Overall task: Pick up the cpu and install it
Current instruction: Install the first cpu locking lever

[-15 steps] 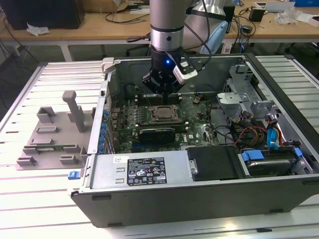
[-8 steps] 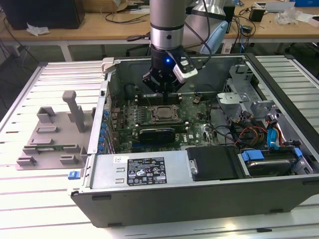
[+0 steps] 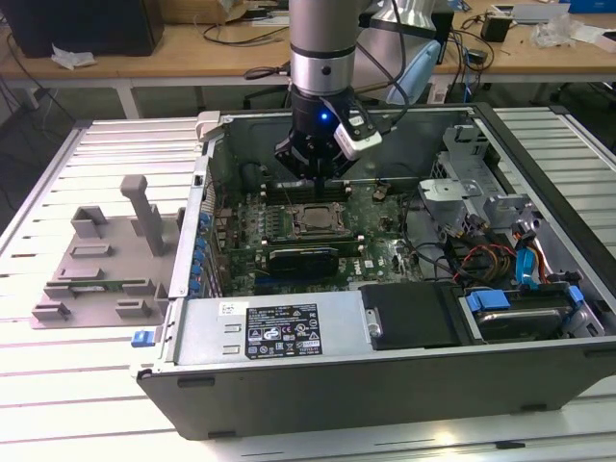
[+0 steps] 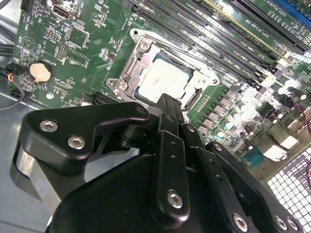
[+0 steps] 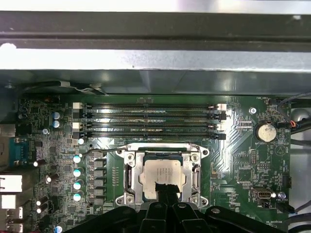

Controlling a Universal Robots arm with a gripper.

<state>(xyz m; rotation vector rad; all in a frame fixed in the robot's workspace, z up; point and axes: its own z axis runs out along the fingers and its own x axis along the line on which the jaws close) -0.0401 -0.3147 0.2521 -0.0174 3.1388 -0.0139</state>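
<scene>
Hovering low over the socket [image 5: 129, 175], the claw [image 5: 165, 188] has its tip right above the cpu [image 5: 158, 170], which lies flat in that frame directly beneath, apparently seated for installing; the claw is clenched on nothing.

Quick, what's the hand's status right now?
Hand: closed, holding nothing; the cpu lies in the socket under it.

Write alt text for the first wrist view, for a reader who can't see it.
A small silvery square cpu lies within a grey metal socket frame on a green motherboard, with the black tool covering one edge of the chip. Long black memory slots run beside the socket.
</scene>
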